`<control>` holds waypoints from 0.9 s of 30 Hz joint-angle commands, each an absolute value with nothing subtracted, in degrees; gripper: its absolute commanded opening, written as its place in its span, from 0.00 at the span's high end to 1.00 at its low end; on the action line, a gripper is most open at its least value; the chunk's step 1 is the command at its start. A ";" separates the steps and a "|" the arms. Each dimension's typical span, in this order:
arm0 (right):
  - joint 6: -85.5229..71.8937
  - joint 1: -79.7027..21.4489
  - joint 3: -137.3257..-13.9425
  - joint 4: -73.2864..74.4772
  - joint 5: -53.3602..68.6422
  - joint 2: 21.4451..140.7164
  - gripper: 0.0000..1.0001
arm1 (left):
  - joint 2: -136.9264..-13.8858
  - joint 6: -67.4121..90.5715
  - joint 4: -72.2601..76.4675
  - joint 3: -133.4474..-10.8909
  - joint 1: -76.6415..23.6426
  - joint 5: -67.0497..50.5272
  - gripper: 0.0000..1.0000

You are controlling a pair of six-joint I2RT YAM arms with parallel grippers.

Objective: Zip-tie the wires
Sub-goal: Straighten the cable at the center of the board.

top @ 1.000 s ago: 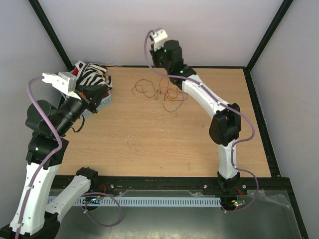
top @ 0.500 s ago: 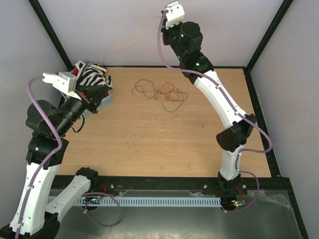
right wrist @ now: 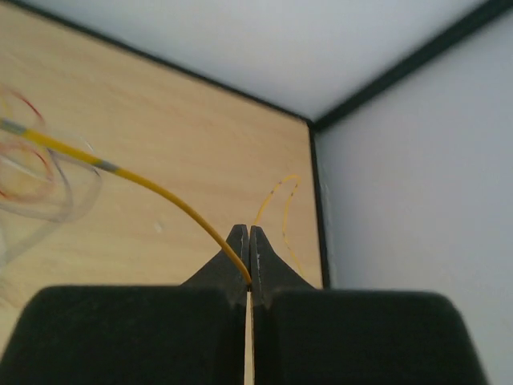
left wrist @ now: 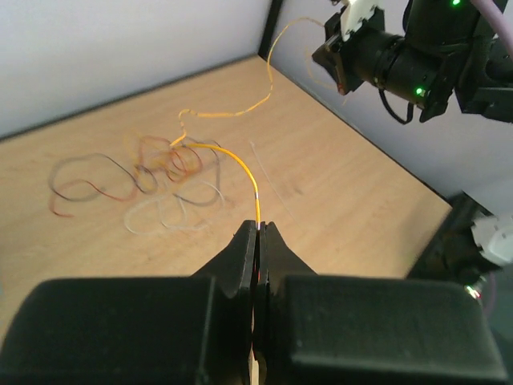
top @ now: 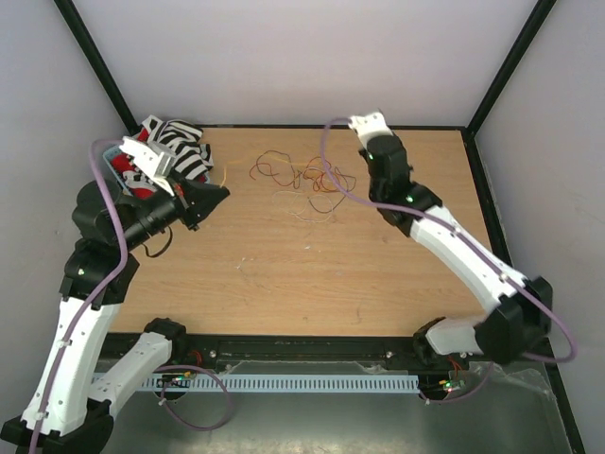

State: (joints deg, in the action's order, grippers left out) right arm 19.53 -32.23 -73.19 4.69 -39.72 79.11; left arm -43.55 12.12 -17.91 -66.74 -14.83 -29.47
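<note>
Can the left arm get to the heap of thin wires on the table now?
Probably yes: only bare table lies between the left gripper and the wire heap. However, its jaws are shut on a yellow wire, so it could not pick up another.

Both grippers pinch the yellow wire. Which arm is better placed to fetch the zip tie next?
Left, probably: the left gripper faces the zip tie beside the wires, while the right gripper points at the table's far corner. Left must first release the yellow wire.
</note>
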 commanded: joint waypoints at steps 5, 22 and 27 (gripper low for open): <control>12.34 -26.53 -52.11 12.87 -50.73 58.82 1.00 | -44.58 18.89 -21.17 -58.29 -13.85 -44.89 1.00; 3.66 -23.71 -43.08 19.42 -33.51 68.92 1.00 | -46.93 23.12 -20.49 -37.59 -8.08 -40.60 1.00; 4.90 -23.66 -43.22 19.05 -29.93 74.36 1.00 | -50.48 23.87 -17.38 -34.44 -6.95 -38.18 1.00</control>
State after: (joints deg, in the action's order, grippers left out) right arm 4.54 -23.64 -42.57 18.00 -34.37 71.33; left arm -48.53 22.76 -20.84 -35.97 -7.68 -39.99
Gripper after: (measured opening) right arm 0.017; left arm 0.005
